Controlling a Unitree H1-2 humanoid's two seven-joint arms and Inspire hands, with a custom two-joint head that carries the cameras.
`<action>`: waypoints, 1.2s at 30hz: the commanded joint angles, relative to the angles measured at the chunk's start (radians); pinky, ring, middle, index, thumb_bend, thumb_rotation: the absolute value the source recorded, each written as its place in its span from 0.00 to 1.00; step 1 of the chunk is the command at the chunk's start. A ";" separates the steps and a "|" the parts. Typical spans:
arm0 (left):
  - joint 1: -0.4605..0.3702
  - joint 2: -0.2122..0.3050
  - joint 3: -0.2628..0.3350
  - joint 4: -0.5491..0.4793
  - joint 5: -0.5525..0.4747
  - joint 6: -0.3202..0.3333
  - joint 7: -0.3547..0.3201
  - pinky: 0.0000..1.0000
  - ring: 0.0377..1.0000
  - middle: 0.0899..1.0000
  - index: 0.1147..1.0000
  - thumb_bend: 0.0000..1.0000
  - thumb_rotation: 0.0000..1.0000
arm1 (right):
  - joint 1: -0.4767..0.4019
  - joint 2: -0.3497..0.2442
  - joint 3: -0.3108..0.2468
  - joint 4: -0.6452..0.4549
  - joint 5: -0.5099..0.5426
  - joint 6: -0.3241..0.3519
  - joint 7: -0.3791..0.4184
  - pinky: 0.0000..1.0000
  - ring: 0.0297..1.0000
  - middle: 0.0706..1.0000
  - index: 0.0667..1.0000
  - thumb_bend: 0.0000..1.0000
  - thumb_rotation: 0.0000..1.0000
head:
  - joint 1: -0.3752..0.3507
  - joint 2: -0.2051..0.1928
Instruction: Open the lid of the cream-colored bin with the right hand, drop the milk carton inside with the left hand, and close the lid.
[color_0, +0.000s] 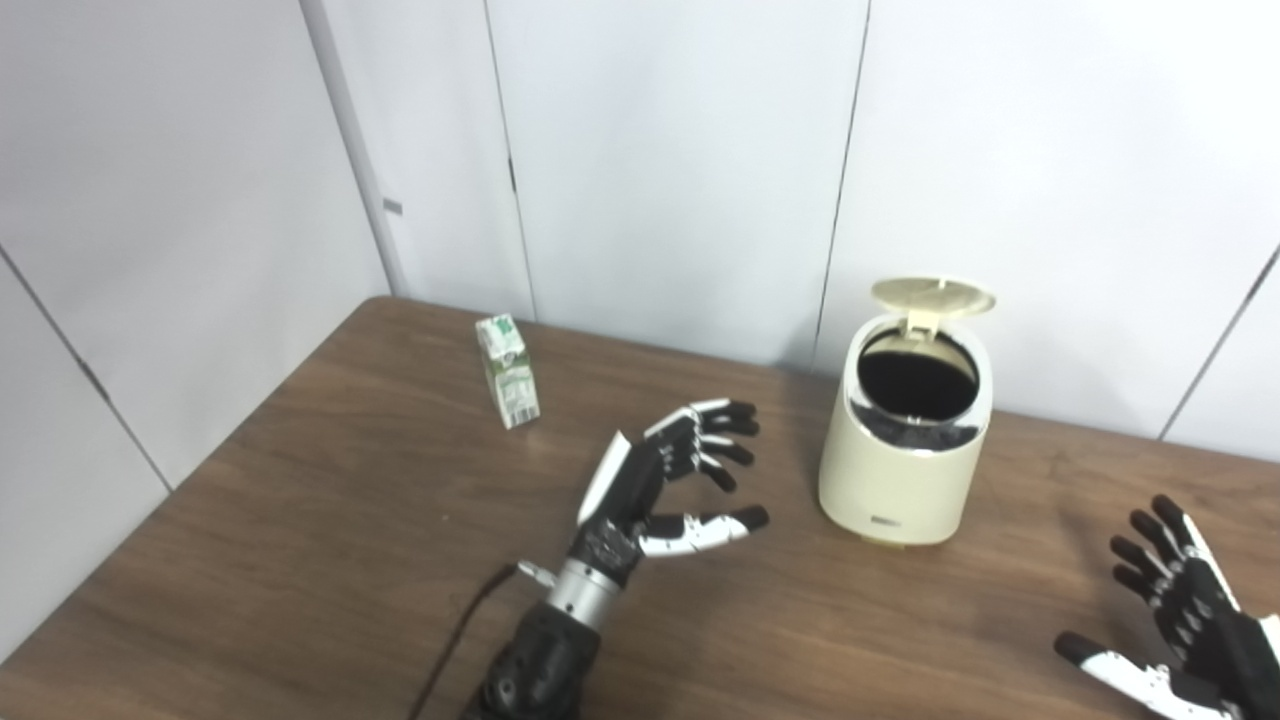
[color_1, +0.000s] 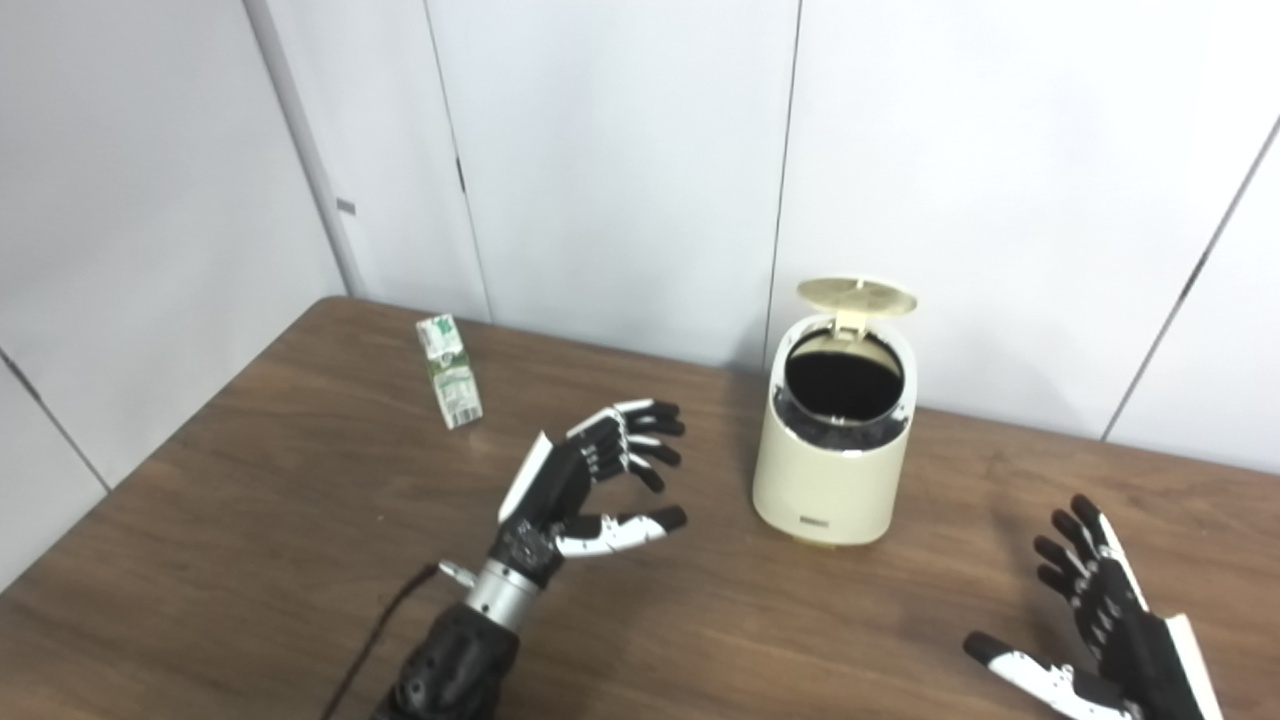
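The bin (color_0: 905, 440) stands on the bench (color_0: 300, 560) with its lid (color_0: 933, 296) up. The left hand (color_0: 665, 480), part open and empty, should reach back left for the upright milk carton (color_0: 508, 371) and squeeze its sides gently; the right hand (color_0: 1180, 625) waits open.

Left hand (color_0: 660, 485) and right hand (color_0: 1185, 625) are built black with white plates; a silver wrist (color_0: 585, 592) and thin black cable (color_0: 455, 635) are seen left.
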 joint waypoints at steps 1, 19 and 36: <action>0.038 -0.017 0.005 0.013 0.008 -0.025 0.049 0.53 0.64 0.71 0.75 0.68 0.07 | -0.017 -0.014 -0.005 -0.034 -0.016 -0.016 -0.012 0.69 0.83 0.90 0.92 0.78 0.26 | -0.001 0.000; -0.161 0.331 0.187 -0.111 0.091 0.008 0.109 0.53 0.63 0.70 0.73 0.76 0.15 | -0.024 -0.036 -0.019 -0.031 -0.020 -0.011 0.003 0.54 0.75 0.85 0.87 0.90 0.36 | 0.013 -0.014; -0.301 0.464 0.237 0.018 0.085 0.113 0.121 0.69 0.77 0.77 0.75 0.79 0.13 | -0.036 -0.045 -0.011 -0.038 -0.021 0.000 0.002 0.52 0.73 0.84 0.84 0.91 0.37 | 0.012 -0.012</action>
